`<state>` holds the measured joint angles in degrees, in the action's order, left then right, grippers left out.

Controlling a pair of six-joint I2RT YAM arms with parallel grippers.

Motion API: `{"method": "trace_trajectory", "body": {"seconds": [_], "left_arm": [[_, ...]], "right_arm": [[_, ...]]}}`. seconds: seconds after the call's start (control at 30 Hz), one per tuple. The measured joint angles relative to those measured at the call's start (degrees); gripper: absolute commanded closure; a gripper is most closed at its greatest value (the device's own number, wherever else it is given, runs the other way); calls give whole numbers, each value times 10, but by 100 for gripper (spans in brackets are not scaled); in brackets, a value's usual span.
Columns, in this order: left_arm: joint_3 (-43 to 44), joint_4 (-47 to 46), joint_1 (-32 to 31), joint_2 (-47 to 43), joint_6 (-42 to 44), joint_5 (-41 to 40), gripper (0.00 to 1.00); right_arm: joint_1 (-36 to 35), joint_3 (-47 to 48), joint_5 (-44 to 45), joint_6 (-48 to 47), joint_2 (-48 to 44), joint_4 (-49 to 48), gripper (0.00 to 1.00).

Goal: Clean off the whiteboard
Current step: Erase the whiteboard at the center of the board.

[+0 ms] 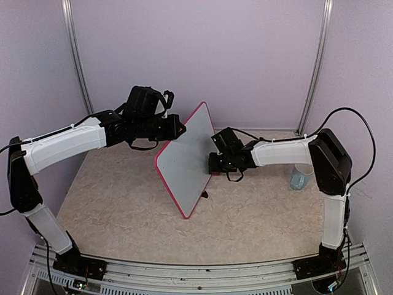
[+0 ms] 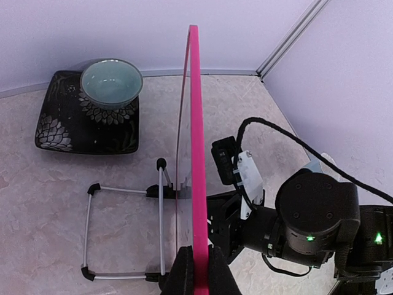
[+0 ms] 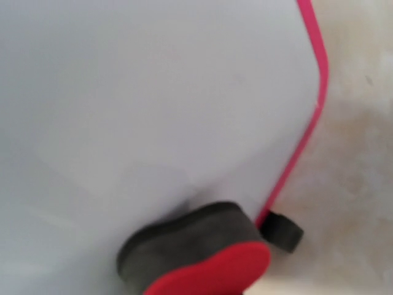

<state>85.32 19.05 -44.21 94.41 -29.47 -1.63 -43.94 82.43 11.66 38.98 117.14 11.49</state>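
The whiteboard [image 1: 184, 161], white with a pink-red frame, stands tilted on its lower edge in the middle of the table; no writing shows on it. My left gripper [image 1: 175, 129] is shut on its upper left edge; in the left wrist view its fingers [image 2: 182, 273] pinch the pink frame [image 2: 195, 123] edge-on. My right gripper [image 1: 212, 163] is at the board's right face, shut on a red and black eraser [image 3: 199, 261]. The eraser's black felt presses on the white surface [image 3: 153, 92] near the lower corner, by a black foot [image 3: 281, 230]. The right fingers themselves are hidden.
A black patterned plate [image 2: 61, 126] with a pale teal bowl [image 2: 111, 82] sits behind the board at the back wall. A wire stand [image 2: 123, 233] lies on the table under the board. A light blue cup [image 1: 299, 177] stands at the right, near the right arm.
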Motion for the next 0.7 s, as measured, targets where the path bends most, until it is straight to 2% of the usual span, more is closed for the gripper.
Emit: {"method": "trace_trajectory", "body": {"seconds": [0.2,0.43,0.7], "left_arm": [[0,2,0,-1,1,-2,100],[-2,6,0,-3,-2,-10,100],[-5,7,0,-5,-7,-14,100]], "right_arm": [[-2,20,14,-5,-10,12,93],[0,107,78,-8,35,54,93],[0,105,98,-16,50,42,93]]}}
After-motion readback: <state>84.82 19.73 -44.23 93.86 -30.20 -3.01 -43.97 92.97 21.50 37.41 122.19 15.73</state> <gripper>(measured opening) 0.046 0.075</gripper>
